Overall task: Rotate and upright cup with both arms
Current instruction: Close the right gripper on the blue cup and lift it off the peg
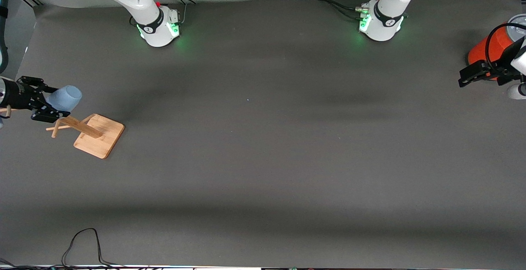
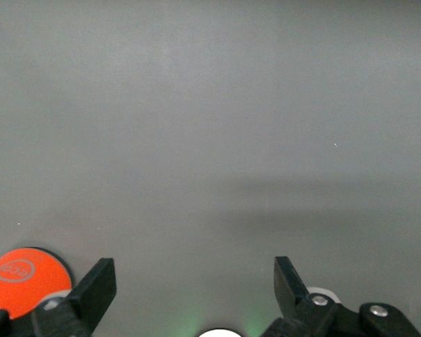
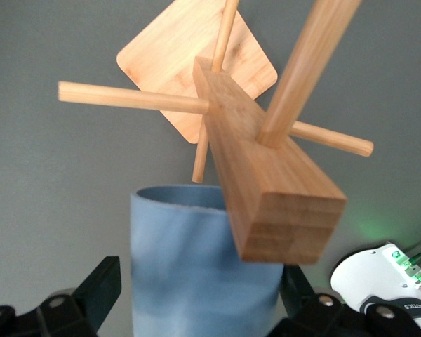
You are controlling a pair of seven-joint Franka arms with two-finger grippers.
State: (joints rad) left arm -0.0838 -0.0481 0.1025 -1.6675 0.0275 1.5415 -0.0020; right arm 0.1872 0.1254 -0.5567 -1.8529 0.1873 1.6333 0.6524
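Observation:
The pale-blue cup (image 1: 66,97) is up beside the top of a wooden peg rack (image 1: 100,135) at the right arm's end of the table. My right gripper (image 1: 54,103) is open with one finger on each side of the cup. In the right wrist view the cup (image 3: 189,274) sits between the fingers with a small gap beside one finger (image 3: 102,284); the other finger shows right beside the cup. What holds the cup up is hidden. My left gripper (image 1: 463,79) is open and empty, up in the air by the red can.
The red-orange can (image 1: 489,48) with a grey lid stands at the left arm's end of the table and shows in the left wrist view (image 2: 17,279). The rack's pegs (image 3: 126,97) stick out sideways. A black cable (image 1: 84,241) lies near the front edge.

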